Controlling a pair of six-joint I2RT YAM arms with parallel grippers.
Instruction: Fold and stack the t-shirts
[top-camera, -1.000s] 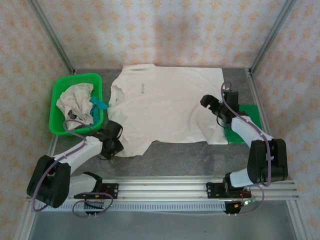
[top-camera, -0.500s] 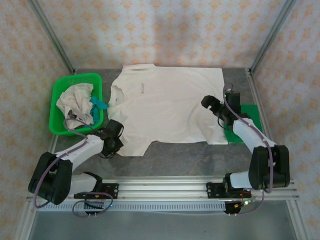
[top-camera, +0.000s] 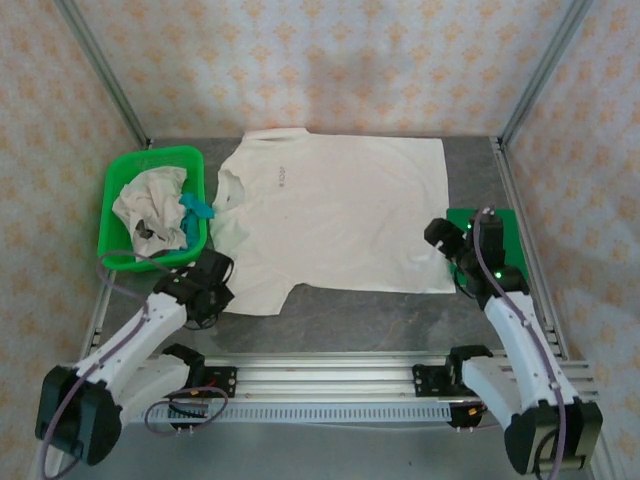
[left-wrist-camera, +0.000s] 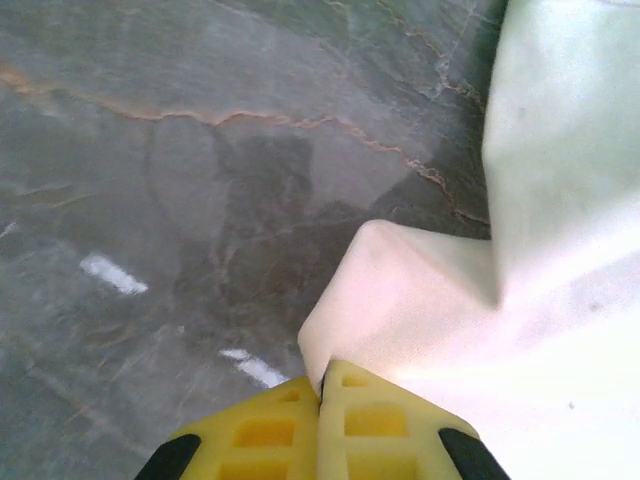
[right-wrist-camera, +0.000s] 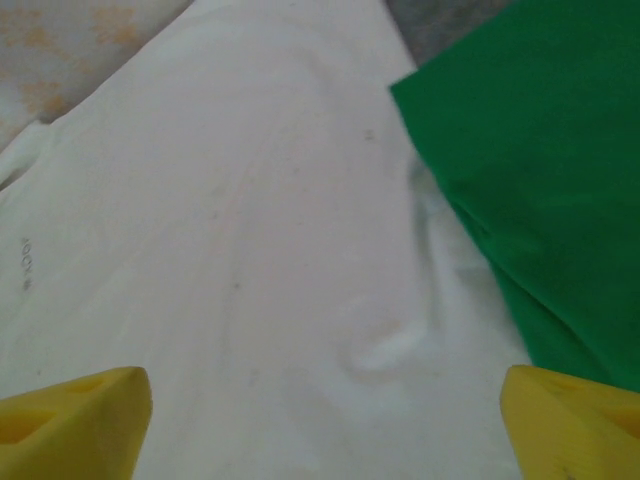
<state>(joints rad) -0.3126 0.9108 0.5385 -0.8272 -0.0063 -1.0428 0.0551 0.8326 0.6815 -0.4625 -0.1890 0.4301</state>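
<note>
T-shirt (top-camera: 330, 215) lies spread on grey marbled table (top-camera: 380, 318), patterned wallpaper (top-camera: 330, 60) behind.

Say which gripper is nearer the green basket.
Left. The left gripper grips the t-shirt sleeve just beside the green basket; the right gripper is far across, by the green mat.

spread t-shirt (top-camera: 340, 215): cream, small dark chest print
basket (top-camera: 155, 153): green
basket's t-shirts (top-camera: 150, 205): cream, teal
mat (top-camera: 508, 228): green
table (top-camera: 350, 320): grey, veined
finger pads (left-wrist-camera: 385, 430): yellow

Your left gripper (left-wrist-camera: 320, 392) is pinched tight on the t-shirt (left-wrist-camera: 520, 300) sleeve; your right gripper (right-wrist-camera: 325, 400) is held up with jaws spread wide.
</note>
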